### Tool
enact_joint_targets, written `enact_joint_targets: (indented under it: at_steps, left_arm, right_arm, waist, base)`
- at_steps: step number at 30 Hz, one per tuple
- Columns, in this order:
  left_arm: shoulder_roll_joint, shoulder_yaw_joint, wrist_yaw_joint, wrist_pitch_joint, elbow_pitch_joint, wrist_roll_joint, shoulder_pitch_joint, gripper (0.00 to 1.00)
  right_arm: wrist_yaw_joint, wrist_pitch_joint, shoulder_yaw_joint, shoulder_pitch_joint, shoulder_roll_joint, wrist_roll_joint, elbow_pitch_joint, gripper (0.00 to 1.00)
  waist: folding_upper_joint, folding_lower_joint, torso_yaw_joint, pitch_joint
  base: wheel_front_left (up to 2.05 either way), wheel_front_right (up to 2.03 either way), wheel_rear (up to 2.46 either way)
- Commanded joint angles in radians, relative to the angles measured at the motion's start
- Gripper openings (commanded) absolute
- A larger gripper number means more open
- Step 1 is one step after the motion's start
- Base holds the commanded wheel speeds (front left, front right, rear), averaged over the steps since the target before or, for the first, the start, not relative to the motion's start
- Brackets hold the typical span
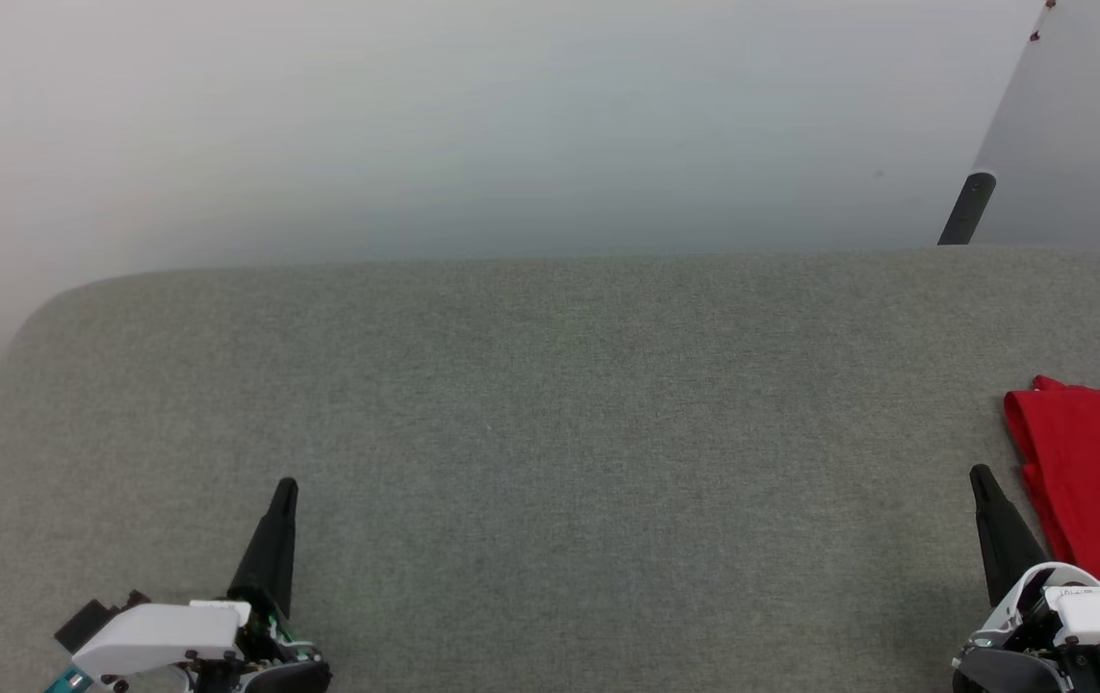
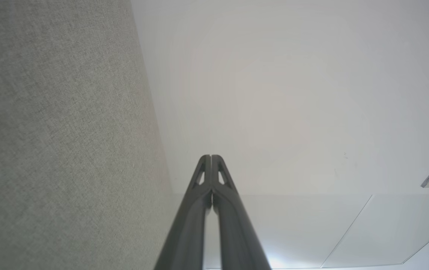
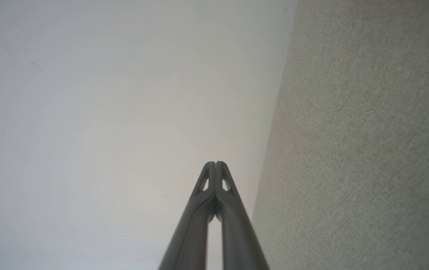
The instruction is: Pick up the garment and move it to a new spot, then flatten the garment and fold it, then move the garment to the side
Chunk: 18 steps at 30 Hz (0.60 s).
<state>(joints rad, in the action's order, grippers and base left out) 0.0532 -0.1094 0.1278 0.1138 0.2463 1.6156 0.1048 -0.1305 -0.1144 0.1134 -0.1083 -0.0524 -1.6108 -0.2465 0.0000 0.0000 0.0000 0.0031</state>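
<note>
Left hand (image 1: 286, 486) and right hand (image 1: 980, 474) clenched empty; garment (image 1: 1098, 462) looks folded at right edge, keep right hand off it.

Grey fabric surface (image 1: 550, 433), white wall (image 1: 415, 125), dark post (image 1: 968, 207)

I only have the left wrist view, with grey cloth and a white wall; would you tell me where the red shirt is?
Observer: The red shirt lies at the table's right edge, partly cut off in the head view.
Operator: Thanks, are the right fingers holding it?
Observer: No, the right fingers are shut and empty, just left of the shirt.
Operator: And my left fingers?
Observer: The left fingers are near the table's left front, far from the shirt.
</note>
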Motion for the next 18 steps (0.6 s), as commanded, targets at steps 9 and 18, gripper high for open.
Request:
enact_joint_targets:
  at_steps: [9,18]
  left_arm:
    - [-0.002,-0.004,0.005,0.000,0.001,-0.001,0.010,0.00]
    - [-0.002,-0.005,0.006,0.001,0.001,-0.002,0.010,0.00]
  right_arm:
    - [0.000,-0.001,0.002,-0.003,0.004,-0.004,0.000,0.00]
    - [0.000,-0.001,0.002,-0.003,0.004,-0.004,0.000,0.00]
  waist:
    - [0.0000,0.0000,0.000,0.000]
    - [0.0000,0.0000,0.000,0.000]
  base:
    - [0.00,0.00,0.00]
    - [0.00,0.00,0.00]
